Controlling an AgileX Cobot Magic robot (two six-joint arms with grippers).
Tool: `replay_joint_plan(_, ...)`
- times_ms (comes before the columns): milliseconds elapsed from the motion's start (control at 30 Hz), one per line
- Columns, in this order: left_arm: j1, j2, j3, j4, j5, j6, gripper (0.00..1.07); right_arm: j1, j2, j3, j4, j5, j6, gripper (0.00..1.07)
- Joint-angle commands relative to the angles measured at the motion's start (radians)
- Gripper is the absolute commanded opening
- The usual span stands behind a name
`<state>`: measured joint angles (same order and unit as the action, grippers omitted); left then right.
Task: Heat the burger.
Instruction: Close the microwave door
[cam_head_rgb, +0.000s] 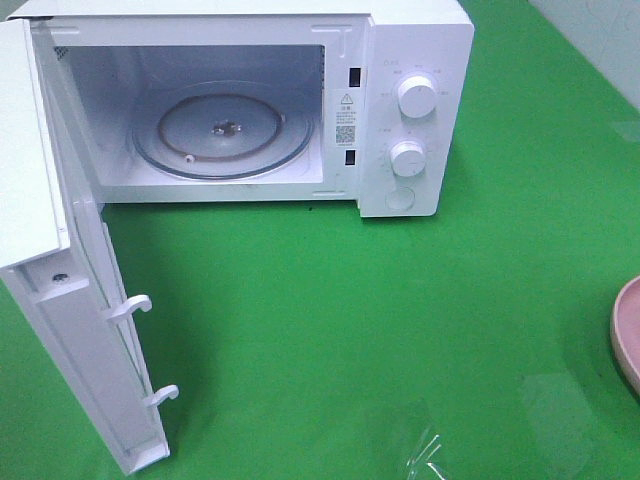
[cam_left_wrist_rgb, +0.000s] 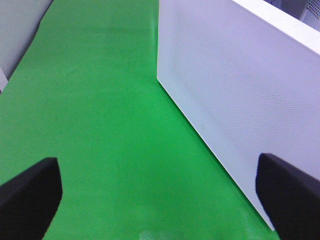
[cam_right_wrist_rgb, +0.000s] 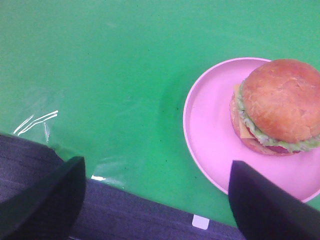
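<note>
Currently, the burger (cam_right_wrist_rgb: 279, 104) is sitting on the plate (cam_right_wrist_rgb: 215, 135) ahead of the spread, empty right gripper (cam_right_wrist_rgb: 155, 200) fingers; the left gripper (cam_left_wrist_rgb: 160, 200) is hanging open beside the empty microwave (cam_head_rgb: 400, 110).

Only the fingers of each pincer show. The left pincer (cam_left_wrist_rgb: 160, 200) has two matte black fingers (cam_left_wrist_rgb: 30, 192) with blunt, rounded tips. The right pincer (cam_right_wrist_rgb: 155, 200) has the same plain black, wedge-shaped fingers (cam_right_wrist_rgb: 265, 200), without markings.

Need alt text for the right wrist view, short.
A burger with a glossy brown bun, lettuce and cheese sits on a round pink plate on a green table cover. The right gripper is open and empty, its dark fingertips low in frame, short of the plate.
</note>
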<state>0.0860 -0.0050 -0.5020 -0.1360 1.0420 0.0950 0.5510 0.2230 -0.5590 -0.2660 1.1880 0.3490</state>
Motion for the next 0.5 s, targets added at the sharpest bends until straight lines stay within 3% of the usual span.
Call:
replay_joint_plan(33, 0.003, -0.009, 0.003, -0.005, -0.001, -0.003, 0.97, -0.041, -0.057, 0.009, 0.007, -0.048, -0.016, 0.76)
replay_joint_plan(133, 0.003, -0.009, 0.003, -0.005, -0.001, -0.003, 0.97, -0.071, -0.078, 0.010, 0.021, -0.071, -0.032, 0.76)
replay_joint_plan(500, 0.003, -0.009, 0.003, -0.005, -0.001, -0.003, 0.97, -0.310, -0.220, 0.051, 0.172, -0.182, -0.215, 0.76)
